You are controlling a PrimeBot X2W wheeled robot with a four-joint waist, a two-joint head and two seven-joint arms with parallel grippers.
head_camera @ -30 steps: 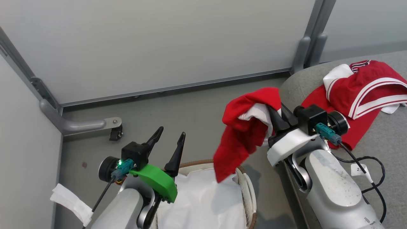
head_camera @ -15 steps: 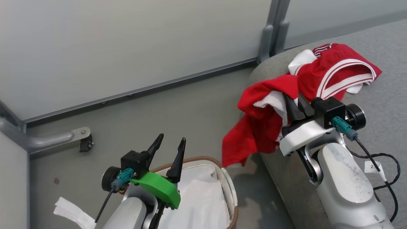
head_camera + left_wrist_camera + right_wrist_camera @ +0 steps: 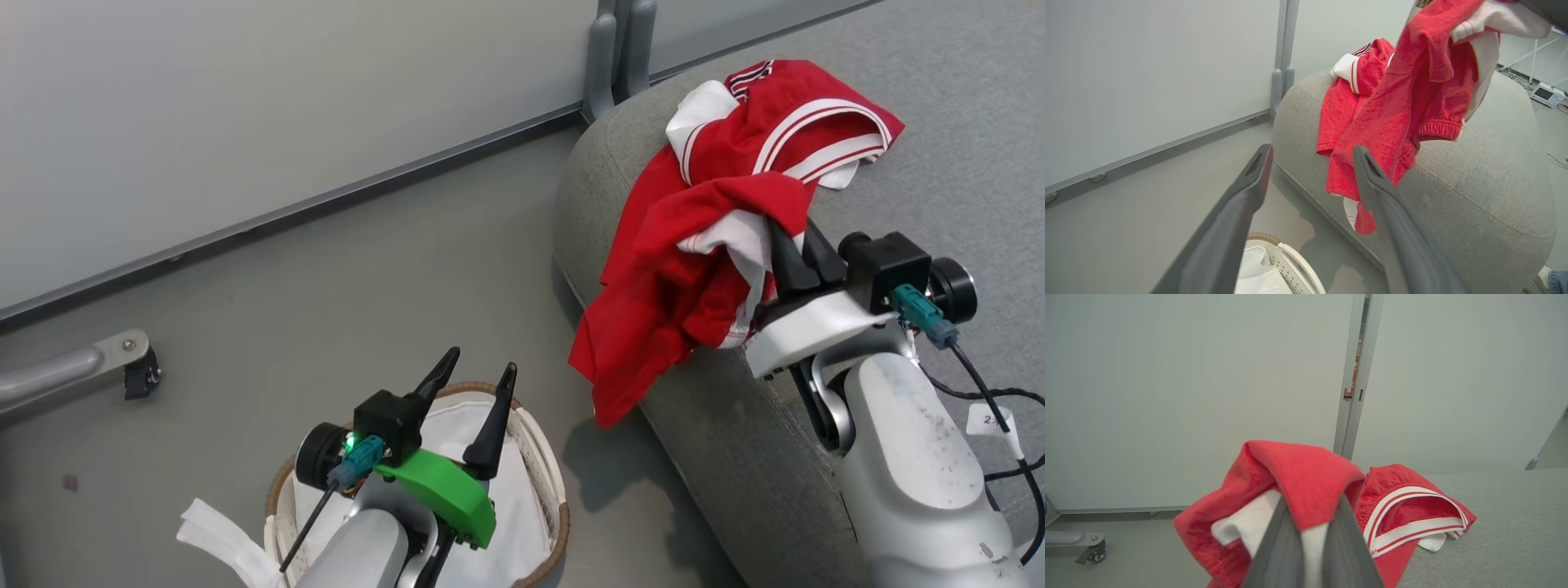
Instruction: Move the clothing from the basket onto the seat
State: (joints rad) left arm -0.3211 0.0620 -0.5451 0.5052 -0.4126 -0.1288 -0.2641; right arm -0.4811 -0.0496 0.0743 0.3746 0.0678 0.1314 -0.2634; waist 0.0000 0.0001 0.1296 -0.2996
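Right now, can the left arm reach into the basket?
Probably yes: the open left tool hangs just above the basket, nothing between them; the right tool holds its red garment aside, over the seat edge.

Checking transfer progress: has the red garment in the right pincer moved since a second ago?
Yes. The held garment has travelled rightward, from above the basket to the edge of the seat.
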